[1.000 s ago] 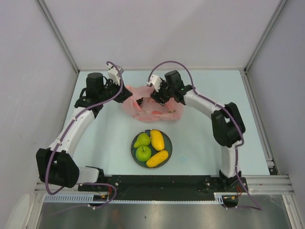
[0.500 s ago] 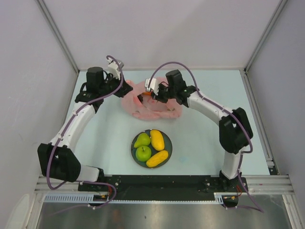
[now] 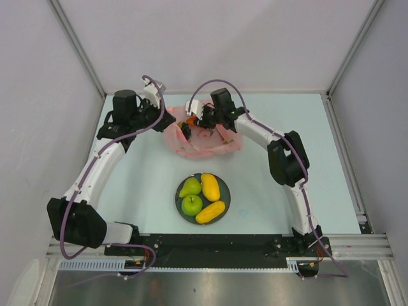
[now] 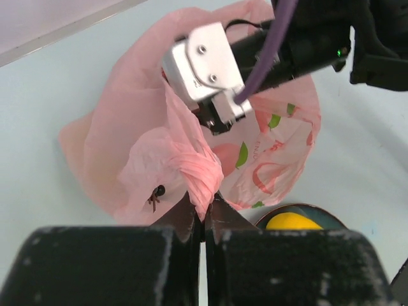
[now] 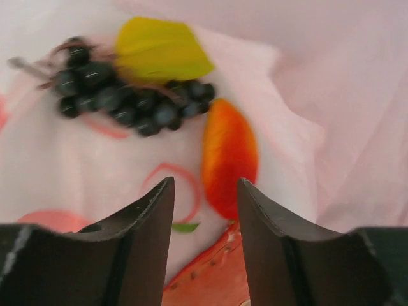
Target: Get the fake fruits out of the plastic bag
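Observation:
The pink plastic bag (image 3: pixel 204 141) lies at the back of the table; it also shows in the left wrist view (image 4: pixel 127 121). My left gripper (image 4: pixel 204 207) is shut on a bunched fold of the bag (image 4: pixel 199 172). My right gripper (image 5: pixel 205 191) is open inside the bag's mouth, its jaws just above an orange-red fruit (image 5: pixel 229 159) and a red watermelon slice (image 5: pixel 210 280). Dark purple grapes (image 5: pixel 121 95) with a yellow fruit (image 5: pixel 159 48) lie further in. A green pear (image 3: pixel 190 187), a green apple (image 3: pixel 191 204) and two yellow fruits (image 3: pixel 210 186) sit on the dark plate (image 3: pixel 224 191).
Grey walls close the table on the left, back and right. The right arm's wrist (image 4: pixel 210 67) hangs over the bag's mouth in the left wrist view. The plate's edge and a yellow fruit (image 4: pixel 293 221) show beside the left fingers.
My right gripper has moved left and down into the bag's mouth. My left gripper has stayed shut on the bag and shifted slightly back-left, holding it open.

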You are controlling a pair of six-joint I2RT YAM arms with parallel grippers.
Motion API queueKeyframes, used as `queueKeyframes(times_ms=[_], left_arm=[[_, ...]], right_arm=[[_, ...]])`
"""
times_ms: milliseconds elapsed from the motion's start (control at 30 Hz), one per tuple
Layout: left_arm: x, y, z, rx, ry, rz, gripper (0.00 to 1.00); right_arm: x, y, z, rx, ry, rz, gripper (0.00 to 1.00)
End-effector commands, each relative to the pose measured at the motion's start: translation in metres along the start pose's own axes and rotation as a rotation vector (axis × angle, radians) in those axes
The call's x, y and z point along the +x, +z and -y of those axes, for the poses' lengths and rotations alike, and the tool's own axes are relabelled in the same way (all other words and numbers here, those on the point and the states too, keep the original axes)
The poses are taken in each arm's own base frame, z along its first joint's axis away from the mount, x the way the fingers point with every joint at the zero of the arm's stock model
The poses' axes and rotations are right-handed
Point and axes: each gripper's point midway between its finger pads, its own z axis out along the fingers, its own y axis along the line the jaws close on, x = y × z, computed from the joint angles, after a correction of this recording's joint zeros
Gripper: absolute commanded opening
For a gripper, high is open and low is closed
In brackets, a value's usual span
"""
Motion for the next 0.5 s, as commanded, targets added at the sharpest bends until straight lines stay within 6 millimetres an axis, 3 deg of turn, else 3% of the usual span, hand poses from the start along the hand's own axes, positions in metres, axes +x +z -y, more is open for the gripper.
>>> queueKeyframes(times_ms=[0, 67, 167, 200, 233, 300, 467], left_arm=[[0.005, -0.005, -0.002, -0.012, 0.091, -0.01, 0.0], [0.008, -0.002, -0.006, -0.026, 0.099, -0.024, 0.0], [0.013, 0.002, -0.01, -0.022, 0.108, -0.04, 0.0], [0.013, 0.002, -0.009, -0.019, 0.106, -0.04, 0.0], [0.014, 0.003, -0.009, -0.015, 0.103, -0.04, 0.0], [0.014, 0.003, -0.008, -0.014, 0.098, -0.038, 0.0], [0.019, 0.002, -0.009, -0.02, 0.092, -0.052, 0.0]], right_arm=[[0.012, 0.016, 0.039, 0.085, -0.019, 0.017, 0.66], [0.013, 0.021, 0.051, 0.097, -0.022, 0.023, 0.77], [0.044, 0.039, 0.05, 0.07, 0.021, -0.018, 0.84], [0.036, 0.037, 0.062, 0.082, 0.016, -0.004, 0.85], [0.049, 0.048, 0.056, 0.066, 0.035, -0.015, 0.86], [0.047, 0.051, 0.063, 0.073, 0.036, 0.001, 0.9], [0.06, 0.067, 0.048, 0.026, 0.047, -0.017, 0.93]])
